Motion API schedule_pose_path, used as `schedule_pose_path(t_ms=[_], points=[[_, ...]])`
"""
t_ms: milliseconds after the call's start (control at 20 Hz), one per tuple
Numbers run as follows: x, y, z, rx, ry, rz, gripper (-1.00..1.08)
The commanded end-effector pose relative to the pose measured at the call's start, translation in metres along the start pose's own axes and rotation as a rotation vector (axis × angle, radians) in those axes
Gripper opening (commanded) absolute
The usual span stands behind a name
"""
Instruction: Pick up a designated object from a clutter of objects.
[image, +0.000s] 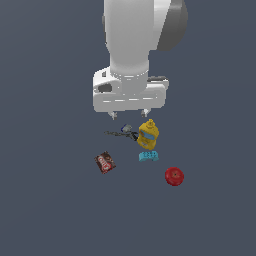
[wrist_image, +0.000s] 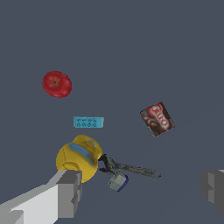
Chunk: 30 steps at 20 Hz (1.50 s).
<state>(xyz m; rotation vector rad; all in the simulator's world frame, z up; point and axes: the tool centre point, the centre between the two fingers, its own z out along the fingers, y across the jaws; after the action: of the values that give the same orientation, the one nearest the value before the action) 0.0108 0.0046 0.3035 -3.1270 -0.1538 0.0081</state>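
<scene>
The small flat brown-red box with white lettering (image: 105, 162) lies on the dark floor at the exterior view's left of the clutter, apart from the other objects. It also shows in the wrist view (wrist_image: 157, 119). My gripper (image: 130, 115) hangs above the clutter, over the grey-black tool (image: 122, 132) and beside the yellow mustard bottle (image: 148, 134). Its jaws are wide apart and hold nothing. In the wrist view the gripper (wrist_image: 141, 192) has the tool (wrist_image: 131, 168) between its fingers (wrist_image: 68, 192), and the box lies beyond them.
A light blue toy brick (image: 149, 156) lies just in front of the mustard bottle (wrist_image: 78, 157). A red apple (image: 174, 176) sits at the exterior view's right. The brick (wrist_image: 88, 122) and the apple (wrist_image: 57, 84) also show in the wrist view.
</scene>
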Motion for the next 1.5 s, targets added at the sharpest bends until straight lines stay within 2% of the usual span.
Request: schedule_pose_path(t_ms=[0, 700, 1100, 1450], points=[[0.005, 0.007, 0.012, 0.0, 0.0, -0.025, 1.0], [0.03, 0.066, 0.124, -0.005, 0.002, -0.255, 1.0], [0.03, 0.099, 0.19, -0.009, 0.003, -0.383, 1.0], [0.026, 0.115, 0.225, -0.011, 0.002, -0.45, 1.0]])
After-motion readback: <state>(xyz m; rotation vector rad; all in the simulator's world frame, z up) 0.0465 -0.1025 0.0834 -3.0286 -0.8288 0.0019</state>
